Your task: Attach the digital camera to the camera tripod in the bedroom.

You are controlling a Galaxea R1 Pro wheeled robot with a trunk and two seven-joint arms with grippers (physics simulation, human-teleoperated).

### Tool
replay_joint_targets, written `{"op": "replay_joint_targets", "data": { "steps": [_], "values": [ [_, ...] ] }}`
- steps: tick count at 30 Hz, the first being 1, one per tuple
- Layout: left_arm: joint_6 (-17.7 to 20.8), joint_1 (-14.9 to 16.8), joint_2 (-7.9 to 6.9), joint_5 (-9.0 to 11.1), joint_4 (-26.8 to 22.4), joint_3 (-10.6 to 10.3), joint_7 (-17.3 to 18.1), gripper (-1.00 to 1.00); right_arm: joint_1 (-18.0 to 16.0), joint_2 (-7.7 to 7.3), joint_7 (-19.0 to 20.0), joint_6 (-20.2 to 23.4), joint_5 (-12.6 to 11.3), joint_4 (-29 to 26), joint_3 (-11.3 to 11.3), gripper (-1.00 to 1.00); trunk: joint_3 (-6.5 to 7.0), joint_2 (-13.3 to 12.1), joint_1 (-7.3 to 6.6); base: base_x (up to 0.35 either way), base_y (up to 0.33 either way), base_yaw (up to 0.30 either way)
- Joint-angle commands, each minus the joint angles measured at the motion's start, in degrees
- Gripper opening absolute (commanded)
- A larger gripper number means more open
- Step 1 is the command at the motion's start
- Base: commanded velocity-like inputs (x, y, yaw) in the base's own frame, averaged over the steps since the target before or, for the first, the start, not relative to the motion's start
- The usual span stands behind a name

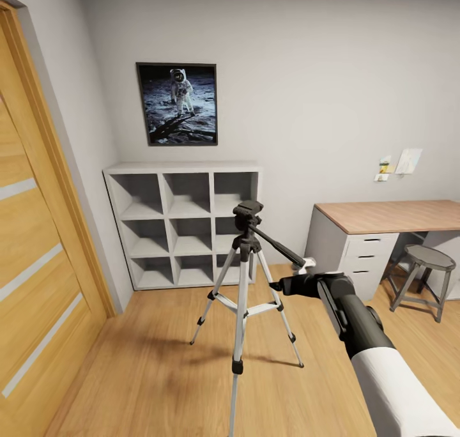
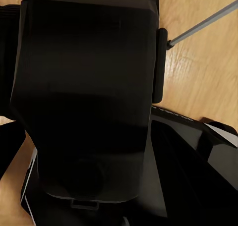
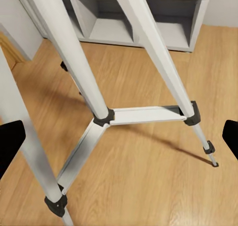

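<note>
The camera tripod (image 1: pixel 245 277) stands on the wood floor (image 1: pixel 147 373). The right gripper (image 3: pixel 119 137) is spread open beside it. No writing shows.

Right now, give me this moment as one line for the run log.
scene: bedroom | camera tripod: standing on wood floor before white cube shelf | right gripper: by pan handle, fingers open | digital camera: not identified | attach: not yet done

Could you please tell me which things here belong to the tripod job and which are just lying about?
Job: camera tripod; right gripper, open, facing its legs.
Lying about: cube shelf; moon poster; desk; stool; wooden door.
</note>
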State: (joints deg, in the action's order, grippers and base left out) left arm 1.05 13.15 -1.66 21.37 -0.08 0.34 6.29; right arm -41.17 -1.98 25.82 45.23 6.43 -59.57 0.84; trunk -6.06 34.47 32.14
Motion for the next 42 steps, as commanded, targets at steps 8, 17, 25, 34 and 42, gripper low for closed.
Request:
{"op": "replay_joint_targets", "data": {
  "steps": [8,17,25,34,42],
  "values": [
    [0.1,0.0,-0.01,0.2,0.0,0.0,0.2,-1.00,0.0,-0.36,2.2,-2.4,0.7,2.5,0.1,1.00,-0.10,0.1,0.02,0.000,0.000,0.000],
    [0.1,0.0,-0.01,0.2,0.0,0.0,0.2,-1.00,-0.1,-0.99,14.8,-7.2,0.8,7.0,0.1,1.00,-0.10,0.1,0.02,0.000,0.000,0.000],
    [0.1,0.0,-0.01,0.2,0.0,0.0,0.2,-1.00,0.4,-0.53,19.9,-11.1,4.2,7.1,0.1,1.00,-0.10,0.1,0.02,0.000,0.000,0.000],
    [0.1,0.0,-0.01,0.2,0.0,0.0,0.2,-1.00,0.5,-0.14,22.4,-12.1,4.7,6.9,0.7,1.00,-0.10,0.1,0.02,0.000,0.000,0.000],
    [0.1,0.0,0.00,0.2,0.0,0.0,0.2,-1.00,0.5,1.56,24.7,-12.2,4.7,6.5,1.0,1.00,-0.10,0.1,0.02,0.000,0.000,0.000]
  ]
}}
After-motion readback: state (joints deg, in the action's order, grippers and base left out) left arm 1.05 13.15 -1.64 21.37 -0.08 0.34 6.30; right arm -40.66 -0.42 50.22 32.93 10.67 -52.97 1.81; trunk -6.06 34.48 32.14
